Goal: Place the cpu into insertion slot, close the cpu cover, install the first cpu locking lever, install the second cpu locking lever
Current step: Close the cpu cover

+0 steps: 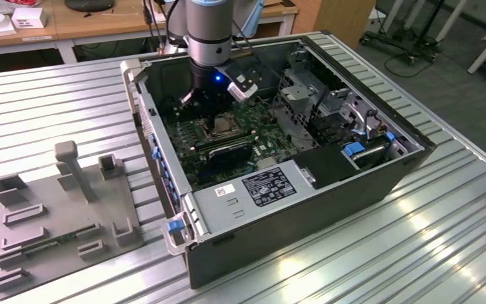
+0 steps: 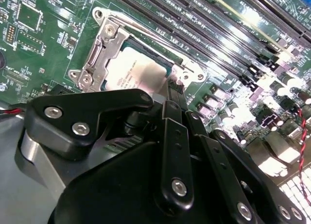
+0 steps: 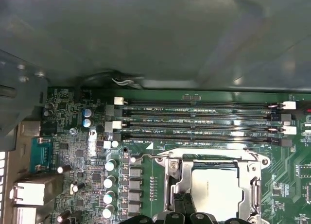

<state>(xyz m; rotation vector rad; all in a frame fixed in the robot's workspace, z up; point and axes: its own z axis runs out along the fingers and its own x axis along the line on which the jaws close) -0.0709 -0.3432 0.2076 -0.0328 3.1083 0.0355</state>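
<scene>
The cpu (image 2: 131,71) lies flat in the insertion slot, its grey face up, on the green motherboard inside the open computer case (image 1: 412,149). The silvery cpu cover (image 2: 99,51) lies down around it, the chip showing through its window. In the first wrist view the cpu (image 3: 214,187) and cover (image 3: 176,175) sit just past my black fingertips. My gripper (image 2: 172,88) is low over one edge of the cover, its fingers drawn together. A thin wire lever (image 3: 146,158) runs along the socket's side by the memory slots. The arm (image 1: 207,104) stands over the socket (image 1: 220,126).
Long black memory slots (image 3: 204,122) lie beside the socket, and a row of capacitors (image 3: 111,182) on another side. The case wall (image 3: 155,39) rises close behind. A drive cage (image 1: 311,107) and a power supply (image 1: 260,187) crowd the case. A grey fixture plate (image 1: 57,215) sits on the table.
</scene>
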